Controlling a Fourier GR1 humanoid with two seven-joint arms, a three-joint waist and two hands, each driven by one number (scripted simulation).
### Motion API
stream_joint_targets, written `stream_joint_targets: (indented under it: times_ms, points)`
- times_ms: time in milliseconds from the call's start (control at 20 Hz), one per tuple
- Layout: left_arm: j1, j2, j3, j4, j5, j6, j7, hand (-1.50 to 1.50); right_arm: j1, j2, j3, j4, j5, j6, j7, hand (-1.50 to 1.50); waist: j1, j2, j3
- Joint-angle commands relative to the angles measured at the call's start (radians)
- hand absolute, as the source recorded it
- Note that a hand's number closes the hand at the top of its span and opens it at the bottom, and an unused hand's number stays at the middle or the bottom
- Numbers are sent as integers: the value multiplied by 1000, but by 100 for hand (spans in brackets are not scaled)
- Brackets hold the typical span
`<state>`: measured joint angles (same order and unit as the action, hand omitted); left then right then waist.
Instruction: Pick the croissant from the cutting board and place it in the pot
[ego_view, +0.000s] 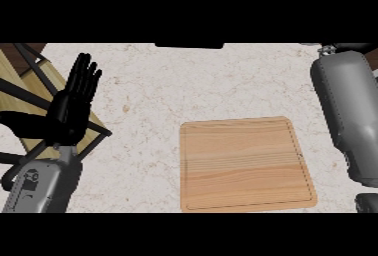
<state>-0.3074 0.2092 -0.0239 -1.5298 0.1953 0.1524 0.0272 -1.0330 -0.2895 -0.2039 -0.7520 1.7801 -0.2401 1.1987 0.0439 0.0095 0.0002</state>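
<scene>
one cutting board (247, 165): pale wood, straight grain, rounded rectangle, grooved rim, by the near edge of the speckled stone counter (184, 80). two grey forearms. left hand (70, 107) open, fingers straight, at the left edge. right hand out of view. croissant: place cannot be told.

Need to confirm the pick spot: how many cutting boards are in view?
1. The cutting board lies flat on the counter, right of centre, with nothing showing on it. Others could lie beyond the view's edges.
</scene>
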Motion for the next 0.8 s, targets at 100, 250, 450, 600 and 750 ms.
stream_joint_targets:
  times_ms: [100, 250, 450, 600, 750]
  points:
    - [59, 9, 36, 17, -16, 21, -37, 0, 65, -7, -89, -44, -2, 15, 144, 150, -42, -10, -1]
    - [25, 48, 57, -20, -1, 13, 24, 0, 167, -12, -112, -135, 8, -36, 121, 150, -56, -15, 0]
    - [49, 61, 81, -44, 28, -3, 45, 0, 282, -13, -158, -242, -13, -55, 63, 150, -52, -14, 0]
    - [119, 74, 85, -65, 19, -27, -5, 0, 350, -28, -180, -396, -70, -2, -37, 150, -53, -17, -1]
    - [52, 67, 79, -20, -6, -7, 12, 0, 478, -44, -232, -400, -123, -92, -106, 150, -52, -11, 0]
